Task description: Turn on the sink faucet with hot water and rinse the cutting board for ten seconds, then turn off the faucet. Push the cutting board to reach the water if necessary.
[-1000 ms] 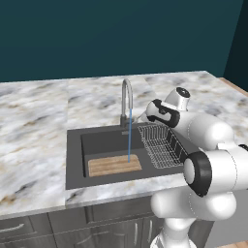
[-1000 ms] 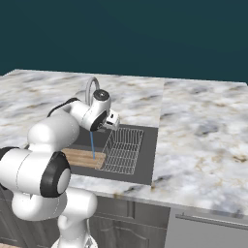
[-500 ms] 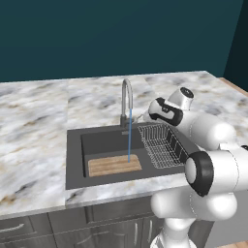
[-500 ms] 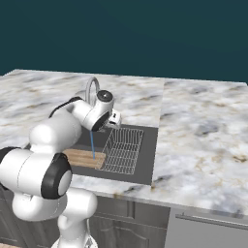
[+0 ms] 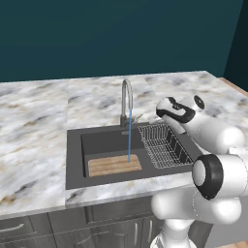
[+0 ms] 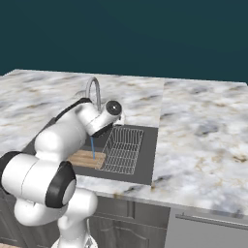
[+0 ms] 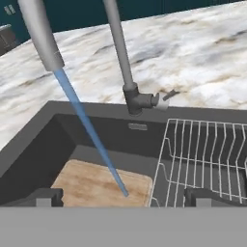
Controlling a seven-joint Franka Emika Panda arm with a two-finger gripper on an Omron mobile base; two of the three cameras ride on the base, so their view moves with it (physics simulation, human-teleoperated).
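The sink faucet (image 5: 126,99) stands at the 12 o'clock edge of the sink (image 5: 73,160), its gooseneck arching toward 6 o'clock over the basin. In the hand view its small lever handle (image 7: 166,96) juts from the dark base toward 3 o'clock. The water (image 5: 129,135) drops as a thin blue stream from the spout and lands on the cutting board (image 5: 115,165), near the board's 3 o'clock end. The cutting board lies flat on the basin floor along the sink's 6 o'clock wall, long side running 9 to 3 o'clock. A wire dish rack (image 5: 162,144) fills the basin's 3 o'clock part, just beside the board. The marbled surface (image 5: 34,126) surrounds the sink. The gripper (image 7: 123,198) hangs above the basin on the rack's side, at about 2 o'clock of the board, its fingertips (image 7: 41,197) spread wide with nothing between them, touching neither faucet nor board.
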